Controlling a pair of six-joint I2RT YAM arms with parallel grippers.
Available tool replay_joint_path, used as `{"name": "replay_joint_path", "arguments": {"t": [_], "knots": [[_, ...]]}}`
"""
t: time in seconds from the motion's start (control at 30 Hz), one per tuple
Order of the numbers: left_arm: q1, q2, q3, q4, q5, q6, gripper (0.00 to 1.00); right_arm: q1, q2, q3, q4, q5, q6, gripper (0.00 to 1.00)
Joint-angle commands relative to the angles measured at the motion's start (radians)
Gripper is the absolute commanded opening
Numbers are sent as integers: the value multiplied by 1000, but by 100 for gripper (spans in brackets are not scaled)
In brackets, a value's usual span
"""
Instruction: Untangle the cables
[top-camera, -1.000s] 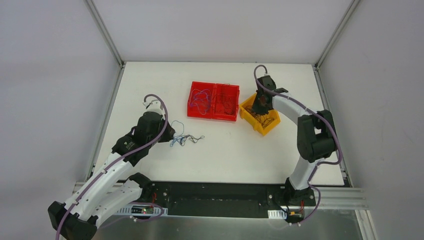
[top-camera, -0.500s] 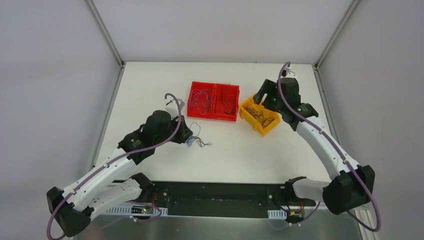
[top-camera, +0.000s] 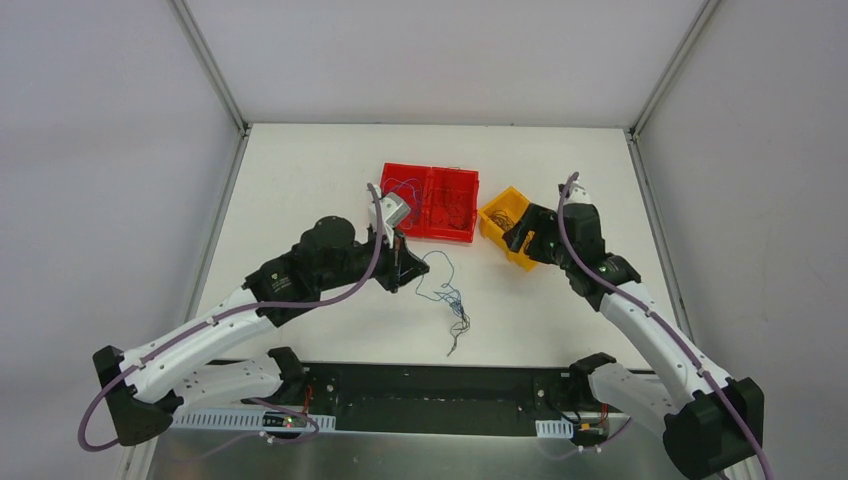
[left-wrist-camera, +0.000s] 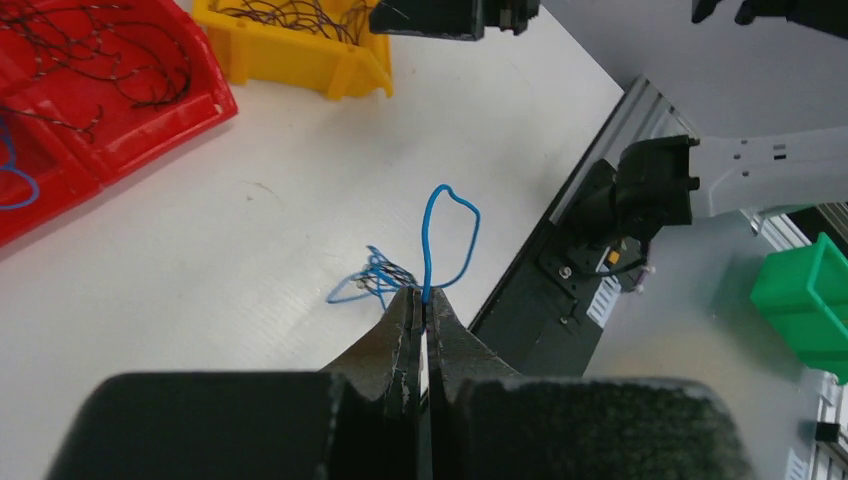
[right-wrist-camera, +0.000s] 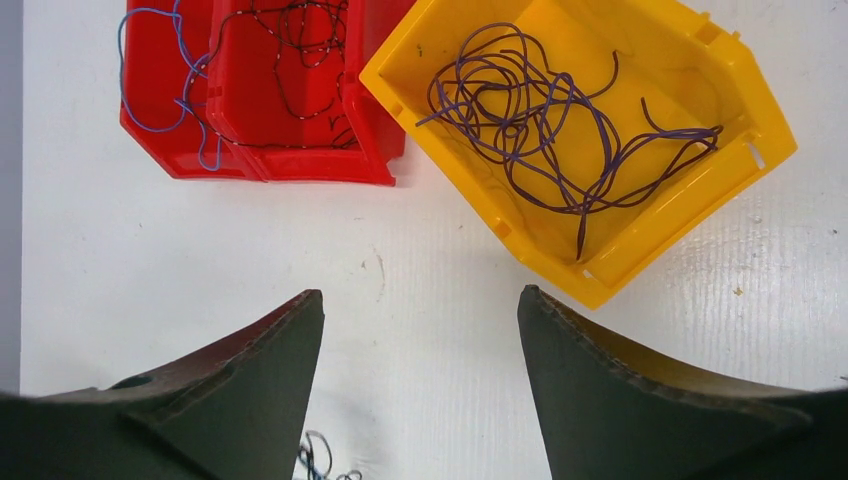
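Observation:
My left gripper (top-camera: 400, 278) (left-wrist-camera: 425, 296) is shut on a thin blue cable (left-wrist-camera: 446, 228) that loops up from its tips. That cable runs down to a small tangle of blue and dark cables (top-camera: 456, 310) (left-wrist-camera: 374, 281) lying mid-table, and part of the tangle shows in the right wrist view (right-wrist-camera: 318, 459). My right gripper (top-camera: 516, 238) (right-wrist-camera: 420, 296) hangs open and empty over bare table, just in front of the yellow bin (top-camera: 513, 225) (right-wrist-camera: 745, 160). Purple cables (right-wrist-camera: 545, 115) lie in that bin. The red double bin (top-camera: 430, 200) (right-wrist-camera: 300, 165) holds blue cables (right-wrist-camera: 160, 70) on its left and dark cables (right-wrist-camera: 300, 50) on its right.
A black rail (top-camera: 430, 385) runs along the table's near edge, past the arm bases. Metal frame posts (top-camera: 215, 75) stand at the back corners. A green bin (left-wrist-camera: 812, 300) sits off the table, beyond the rail.
My left gripper has moved right, lifting the blue cable and dragging the tangle toward mid-table. My right gripper has opened, left the yellow bin and drawn back toward the near side.

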Motion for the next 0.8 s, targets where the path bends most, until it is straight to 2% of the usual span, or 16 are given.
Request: {"name": "replay_joint_path", "arguments": {"t": [0.0, 0.2, 0.43, 0.77], "knots": [[2, -80, 0, 64, -151, -23, 0, 1, -40, 9, 35, -32, -8, 75], [62, -72, -84, 11, -237, -104, 0, 12, -13, -25, 69, -186, -26, 75], [65, -61, -118, -11, -268, -92, 0, 88, -23, -94, 128, -199, 4, 74], [66, -56, -122, -12, -284, -59, 0, 302, 103, -148, 237, -100, 90, 70]]}}
